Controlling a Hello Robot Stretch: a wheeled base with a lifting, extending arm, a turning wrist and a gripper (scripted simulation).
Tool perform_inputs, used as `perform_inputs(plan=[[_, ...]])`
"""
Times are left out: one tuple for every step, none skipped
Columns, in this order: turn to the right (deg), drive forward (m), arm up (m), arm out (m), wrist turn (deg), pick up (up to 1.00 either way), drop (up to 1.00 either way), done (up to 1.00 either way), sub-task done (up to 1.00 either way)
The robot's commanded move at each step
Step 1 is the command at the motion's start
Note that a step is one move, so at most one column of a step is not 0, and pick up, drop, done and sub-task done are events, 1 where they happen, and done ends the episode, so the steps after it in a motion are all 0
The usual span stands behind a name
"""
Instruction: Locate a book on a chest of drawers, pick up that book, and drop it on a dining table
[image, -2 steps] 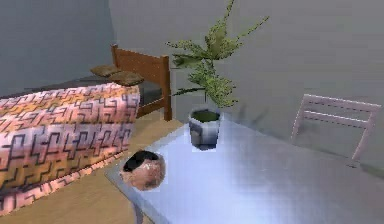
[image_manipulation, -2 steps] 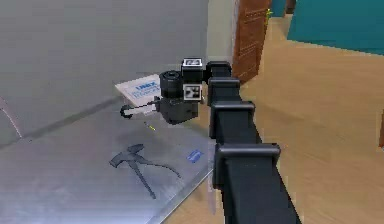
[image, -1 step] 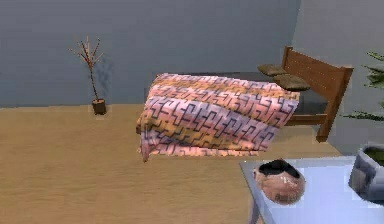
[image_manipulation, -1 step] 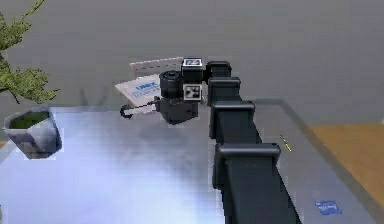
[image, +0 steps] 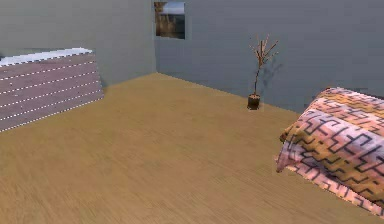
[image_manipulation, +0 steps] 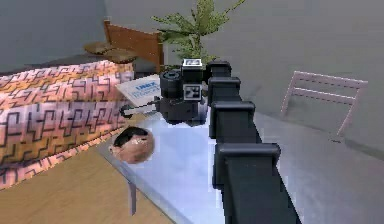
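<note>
My dark arm (image_manipulation: 235, 140) rises from the arm side view's bottom edge over a pale blue-grey table (image_manipulation: 190, 170). At its far end sit the white marker squares (image_manipulation: 192, 68), and left of them the gripper (image_manipulation: 165, 100). A flat pale book (image_manipulation: 140, 90) with blue lettering lies on the tabletop right by the gripper's far end. I cannot tell whether the gripper holds anything. In the forward view a pale chest of drawers (image: 45, 88) stands against the left wall.
A brown bowl-like thing (image_manipulation: 132, 146) sits on the table's near corner. A bed with a patterned pink cover (image_manipulation: 50, 110) (image: 340, 140) is beside the table. The bed's wooden headboard (image_manipulation: 135, 45), a leafy plant (image_manipulation: 195, 25) and white chair (image_manipulation: 322, 95) stand around it. A potted twig plant (image: 257, 80) stands across open wooden floor (image: 150, 150).
</note>
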Motion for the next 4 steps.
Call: perform_inputs(plan=[[-3.0,0.00,0.00,0.00,0.0,0.00,0.00,0.00,0.00],[45.0,0.00,0.00,0.00,0.0,0.00,0.00,0.00,0.00],[15.0,0.00,0.00,0.00,0.0,0.00,0.00,0.00,0.00],[0.0,0.15,0.00,0.00,0.0,0.00,0.00,0.00,0.00]])
